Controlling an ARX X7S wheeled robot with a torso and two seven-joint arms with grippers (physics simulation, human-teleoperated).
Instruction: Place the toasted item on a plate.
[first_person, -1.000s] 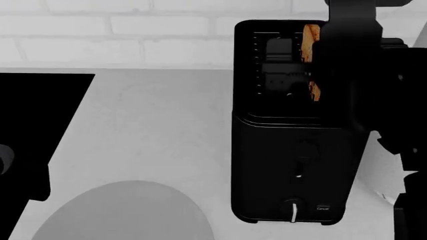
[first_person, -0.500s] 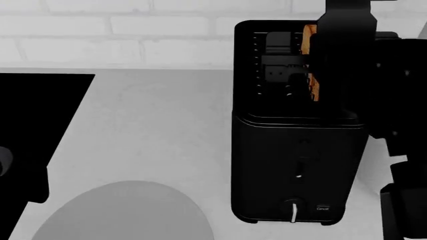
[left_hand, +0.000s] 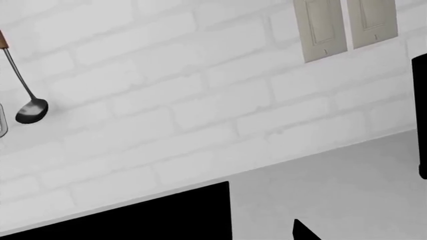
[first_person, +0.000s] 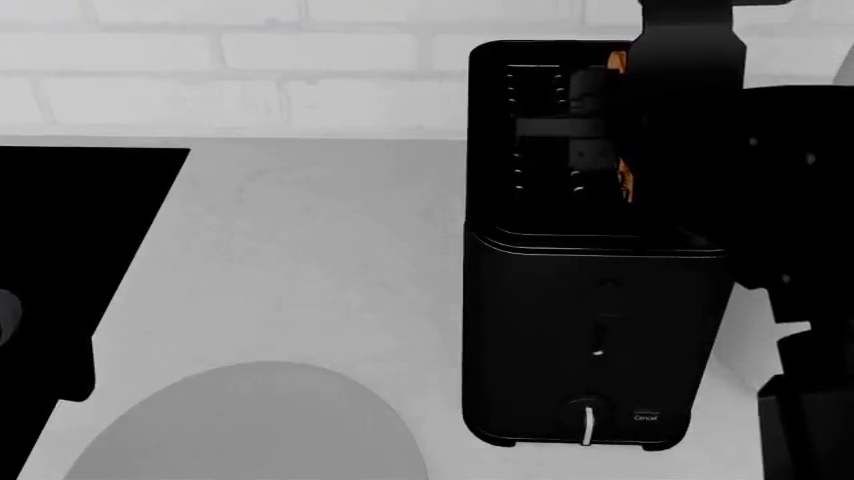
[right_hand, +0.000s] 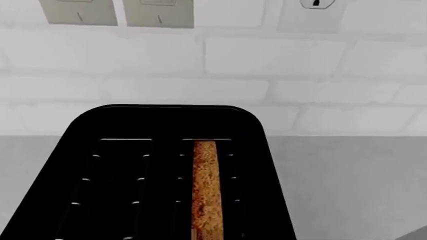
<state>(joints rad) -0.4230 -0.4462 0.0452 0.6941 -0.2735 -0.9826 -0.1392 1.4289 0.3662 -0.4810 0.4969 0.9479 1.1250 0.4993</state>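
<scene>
Toast (right_hand: 205, 187) is standing in the toaster (right_hand: 160, 175)'s right slot in the right wrist view, ungrasped. Head view: right arm is hovering above it, jaws hidden; plate (first_person: 254, 425) is waiting. Left wrist view: left jaw tip visible.

Next, I judge: descending, pinching.

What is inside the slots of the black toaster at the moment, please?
One slot of the black two-slot toaster holds an upright golden-brown toast slice; the other looks empty. The slice's lower part is hidden within the slot, and in the head view the right arm covers most of it.
</scene>
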